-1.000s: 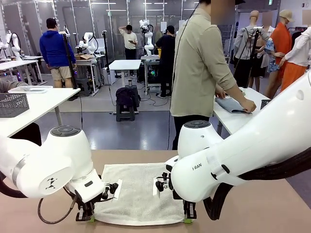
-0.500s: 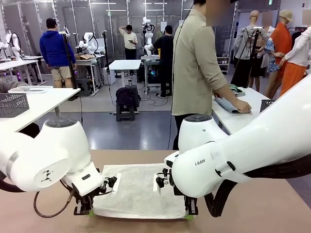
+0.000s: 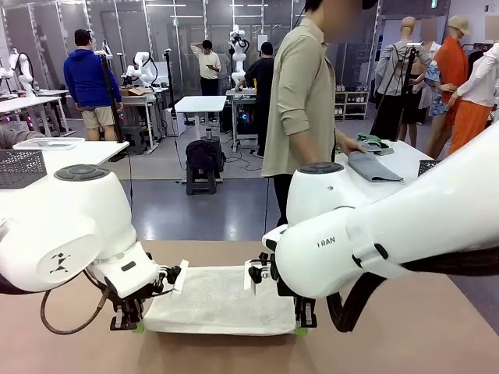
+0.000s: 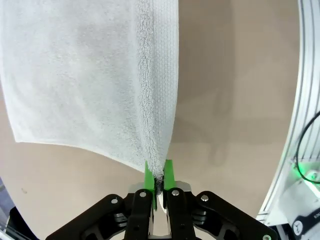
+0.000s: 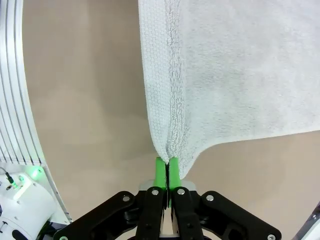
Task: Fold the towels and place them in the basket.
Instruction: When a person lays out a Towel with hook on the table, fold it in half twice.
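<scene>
Off-white terry towel (image 3: 222,300) — 2 near corners raised.

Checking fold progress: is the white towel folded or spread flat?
Unfolded: the towel is one layer, near edge lifted off the table, corners pinched by the left gripper and right gripper.

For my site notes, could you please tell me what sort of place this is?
Likely a robotics lab: the left hand and right hand pinch a towel on a worktable, with more white tables across an open hall.
</scene>
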{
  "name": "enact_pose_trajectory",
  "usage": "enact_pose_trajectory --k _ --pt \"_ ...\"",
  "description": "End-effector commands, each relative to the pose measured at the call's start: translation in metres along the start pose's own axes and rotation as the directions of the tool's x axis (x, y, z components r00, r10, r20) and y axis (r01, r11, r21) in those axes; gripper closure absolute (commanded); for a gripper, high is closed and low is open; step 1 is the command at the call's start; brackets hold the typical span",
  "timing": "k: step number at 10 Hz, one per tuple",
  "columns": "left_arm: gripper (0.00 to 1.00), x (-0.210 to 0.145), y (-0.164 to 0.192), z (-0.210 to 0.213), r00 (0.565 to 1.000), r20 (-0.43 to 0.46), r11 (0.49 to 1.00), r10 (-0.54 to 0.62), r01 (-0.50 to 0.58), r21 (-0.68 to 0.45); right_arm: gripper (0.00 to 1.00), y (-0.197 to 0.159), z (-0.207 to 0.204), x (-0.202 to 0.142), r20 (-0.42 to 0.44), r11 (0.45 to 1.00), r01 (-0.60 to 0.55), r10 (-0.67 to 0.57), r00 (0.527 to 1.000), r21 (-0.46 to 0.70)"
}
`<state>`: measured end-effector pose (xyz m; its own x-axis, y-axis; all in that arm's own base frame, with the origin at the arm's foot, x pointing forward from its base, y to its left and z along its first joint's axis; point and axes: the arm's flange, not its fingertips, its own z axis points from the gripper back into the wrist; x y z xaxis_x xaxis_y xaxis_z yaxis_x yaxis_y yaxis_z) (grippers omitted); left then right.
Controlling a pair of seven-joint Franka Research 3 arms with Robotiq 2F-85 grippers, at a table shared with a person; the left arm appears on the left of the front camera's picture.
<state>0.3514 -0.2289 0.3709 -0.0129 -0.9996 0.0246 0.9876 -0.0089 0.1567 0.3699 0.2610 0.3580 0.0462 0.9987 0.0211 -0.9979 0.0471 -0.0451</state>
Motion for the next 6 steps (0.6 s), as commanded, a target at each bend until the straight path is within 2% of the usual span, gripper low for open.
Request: enact_pose_trajectory --k 1,6 --pt "1.00 -0.002 0.026 0.012 0.999 -0.035 1.000 0.015 -0.015 0.002 1.00 -0.030 0.013 0.004 -0.002 1.000 -0.025 0.025 1.000 0.002" --pt "1.00 -0.001 0.096 0.022 0.995 -0.080 0.999 0.053 -0.052 0.018 1.00 -0.102 0.035 0.025 -0.001 0.999 -0.033 0.033 0.999 -0.027"
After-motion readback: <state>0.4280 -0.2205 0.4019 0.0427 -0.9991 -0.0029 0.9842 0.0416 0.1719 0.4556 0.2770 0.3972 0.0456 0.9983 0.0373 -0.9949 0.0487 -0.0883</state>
